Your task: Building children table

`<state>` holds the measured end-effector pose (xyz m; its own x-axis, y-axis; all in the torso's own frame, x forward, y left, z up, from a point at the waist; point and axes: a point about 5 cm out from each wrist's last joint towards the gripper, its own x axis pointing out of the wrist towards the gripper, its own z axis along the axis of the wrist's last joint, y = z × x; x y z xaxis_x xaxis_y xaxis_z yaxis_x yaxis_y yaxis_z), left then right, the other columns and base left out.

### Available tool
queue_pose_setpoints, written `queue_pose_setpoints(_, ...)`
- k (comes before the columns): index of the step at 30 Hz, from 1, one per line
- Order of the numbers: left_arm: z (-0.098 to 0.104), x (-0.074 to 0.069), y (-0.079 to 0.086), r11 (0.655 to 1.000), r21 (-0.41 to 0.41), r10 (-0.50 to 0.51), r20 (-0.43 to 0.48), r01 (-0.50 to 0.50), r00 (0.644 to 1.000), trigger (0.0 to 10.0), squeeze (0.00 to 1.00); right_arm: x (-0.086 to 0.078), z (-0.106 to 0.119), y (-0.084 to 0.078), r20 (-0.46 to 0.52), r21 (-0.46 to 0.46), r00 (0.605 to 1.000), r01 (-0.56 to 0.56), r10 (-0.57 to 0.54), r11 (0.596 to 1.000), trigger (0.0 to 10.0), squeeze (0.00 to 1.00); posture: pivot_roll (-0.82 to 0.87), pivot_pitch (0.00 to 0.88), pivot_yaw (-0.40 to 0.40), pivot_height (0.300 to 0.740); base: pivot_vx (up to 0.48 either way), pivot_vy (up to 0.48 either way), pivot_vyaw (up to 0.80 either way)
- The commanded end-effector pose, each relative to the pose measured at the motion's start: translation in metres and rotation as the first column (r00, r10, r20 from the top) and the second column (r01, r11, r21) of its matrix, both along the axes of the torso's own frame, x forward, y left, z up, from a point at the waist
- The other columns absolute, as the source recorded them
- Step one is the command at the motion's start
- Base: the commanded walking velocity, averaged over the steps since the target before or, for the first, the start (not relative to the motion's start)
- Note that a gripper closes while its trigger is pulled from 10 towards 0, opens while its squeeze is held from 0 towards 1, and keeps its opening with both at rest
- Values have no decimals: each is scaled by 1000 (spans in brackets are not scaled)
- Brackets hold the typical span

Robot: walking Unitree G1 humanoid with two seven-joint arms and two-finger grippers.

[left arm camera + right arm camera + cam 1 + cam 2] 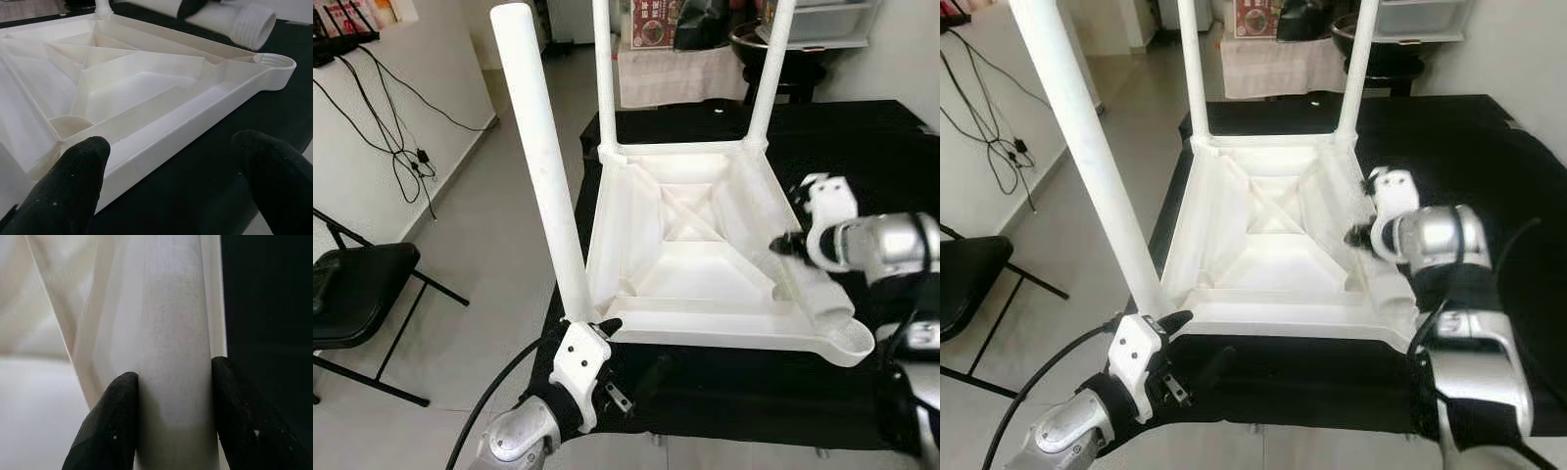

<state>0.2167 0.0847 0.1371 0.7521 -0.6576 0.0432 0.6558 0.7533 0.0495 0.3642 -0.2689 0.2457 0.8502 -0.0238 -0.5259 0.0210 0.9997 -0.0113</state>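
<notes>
On black-draped surface (862,147), upturned white table (675,245); grey floor (480,264), folding chair (362,294) beside.

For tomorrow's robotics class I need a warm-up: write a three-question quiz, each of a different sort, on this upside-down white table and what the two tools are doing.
1. True or false: all four legs stand upright in the tabletop.
2. Which tool grips the loose leg? A) left B) right C) neither
3. Fill in: the near-right corner socket is ____.

Key
1. False: three legs stand; the loose leg lies on the tabletop's right side.
2. B: the right tool is shut on it, fingers on either side. The left tool is open at the near-left leg's base.
3. Empty.
</notes>
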Motion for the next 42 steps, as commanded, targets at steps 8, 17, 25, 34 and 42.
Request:
queue_pose_setpoints(8,9,12,8,996,-42,76,17,-76,997,10000,0,2,28,14,284,218,954,-159,93,963,10000,0,-147,65,55,740,0,0,0)
queue_pose_setpoints(17,13,20,11,990,-82,121,23,-119,992,10000,0,-10,22,58,657,189,734,-380,171,906,10000,0,-157,53,61,740,0,0,0)
queue_pose_setpoints(25,13,18,6,992,-97,79,5,-78,997,10000,0,-24,-2,95,667,180,680,-542,303,821,10000,0,-152,42,68,740,0,-472,0)
queue_pose_setpoints(34,18,21,3,993,-101,62,17,-59,998,10000,0,-24,-5,113,684,103,626,-591,374,800,10000,0,-150,39,73,740,0,-472,0)
queue_pose_setpoints(42,15,26,7,990,-85,112,14,-110,994,10000,0,-28,-5,120,687,62,593,-623,419,780,10000,0,-149,39,73,740,0,-59,0)
